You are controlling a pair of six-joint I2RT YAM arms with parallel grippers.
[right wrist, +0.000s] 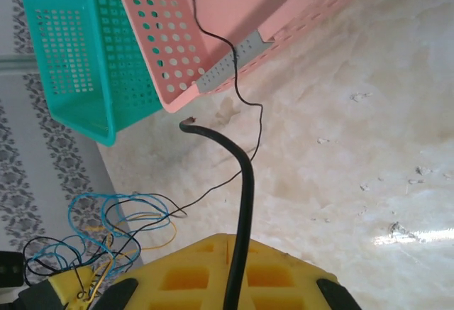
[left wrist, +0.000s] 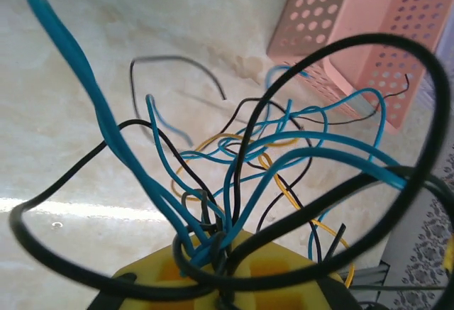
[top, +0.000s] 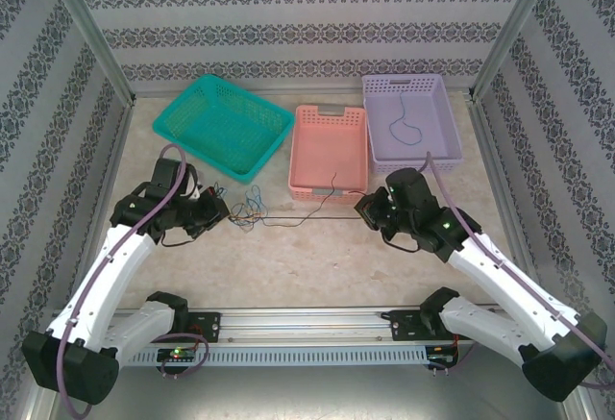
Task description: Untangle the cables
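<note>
- Top external: cable tangle [top: 248, 210] hangs from the left pincer above the bench [top: 317, 276], left of centre, near the front of the gap between the teal basket [top: 221, 122] and the pink basket [top: 317, 146].
- Left pincer [top: 219, 212] is clenched on the tangle's left side. Left wrist view shows blue, black and yellow strands bunched between its yellow fingers [left wrist: 273, 253]. It is likely anchoring the knot so it can't slide.
- Right pincer [top: 366, 210] is clenched on one black cable [top: 307, 219] that runs almost straight across from the tangle. In the right wrist view its free end pokes out past the fingers.
- With the arms well apart, this reads as drawing one strand out against the anchor.
- Thin black wire [right wrist: 234, 69] is draped over the pink basket's near rim, and its other end leads back toward the tangle.
- Lilac basket [top: 437, 103], towards the far right corner, holds a single loose cable [top: 408, 124]. It is probably the drop spot for freed strands.
- Progress looks early, since most strands are knotted together.
</note>
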